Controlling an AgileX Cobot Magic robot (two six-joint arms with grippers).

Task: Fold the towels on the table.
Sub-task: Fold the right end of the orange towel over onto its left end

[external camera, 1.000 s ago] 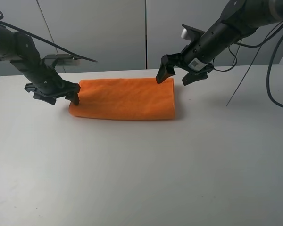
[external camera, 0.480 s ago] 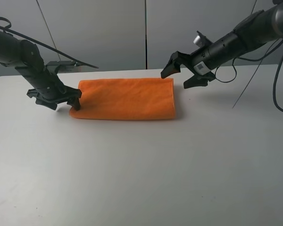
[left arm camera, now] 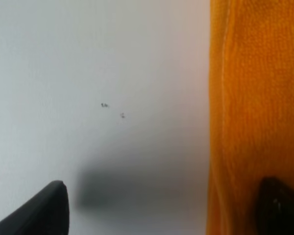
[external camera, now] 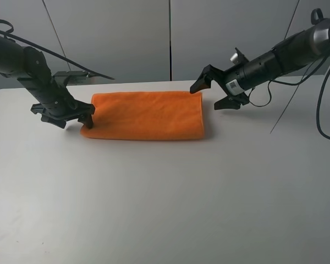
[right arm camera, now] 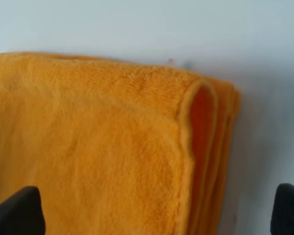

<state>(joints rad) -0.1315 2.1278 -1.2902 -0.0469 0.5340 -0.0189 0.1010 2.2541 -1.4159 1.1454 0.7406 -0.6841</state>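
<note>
The orange towel (external camera: 146, 115) lies folded into a long band on the white table (external camera: 165, 198). My left gripper (external camera: 71, 117) stands open at the towel's left end, one finger (external camera: 89, 118) over the towel's edge and the other over bare table. The left wrist view shows the towel's edge (left arm camera: 255, 107) beside bare table (left arm camera: 88, 73), with the left gripper (left arm camera: 161, 213) holding nothing. My right gripper (external camera: 213, 94) hangs open at the towel's far right corner, gripping nothing. In the right wrist view the layered fold (right arm camera: 201, 147) lies between the spread tips of the right gripper (right arm camera: 152, 215).
Grey wall panels (external camera: 170, 38) stand behind the table's far edge. Black cables (external camera: 297, 104) hang down over the table at the right. A dark cable or rod (external camera: 71, 58) runs behind the left arm.
The right gripper has come down at the towel's far right corner, its arm stretching out lower. The left gripper sank slightly, then held still. The towel has not moved.
</note>
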